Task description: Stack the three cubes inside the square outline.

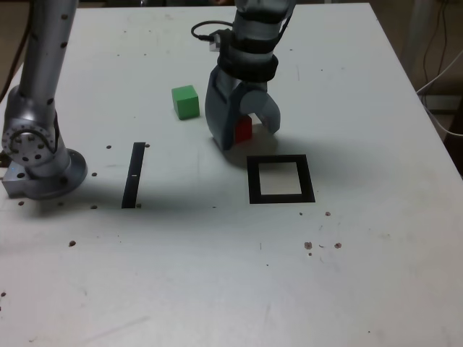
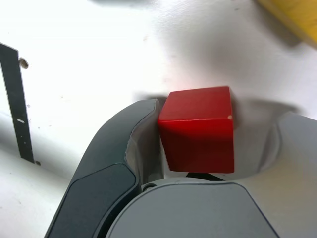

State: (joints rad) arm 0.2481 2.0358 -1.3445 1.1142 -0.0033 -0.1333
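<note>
The red cube point(image 1: 243, 129) point(image 2: 198, 129) sits on the white table between the jaws of my gripper point(image 1: 249, 136) point(image 2: 220, 119). One finger point(image 2: 143, 124) touches the cube's side, while a gap shows between the cube and the other finger point(image 2: 290, 134). The green cube point(image 1: 185, 101) stands free, toward the exterior view's left of the gripper. A corner of the yellow cube point(image 2: 297, 15) shows only in the wrist view. The square outline point(image 1: 252, 181) lies flat just in front of the gripper, with nothing inside it.
A narrow black strip point(image 1: 134, 175) point(image 2: 17, 104) lies at the exterior view's left, beside the arm's base point(image 1: 36, 159). A black cable point(image 1: 206, 32) loops behind the gripper. Small dark specks dot the table's front part.
</note>
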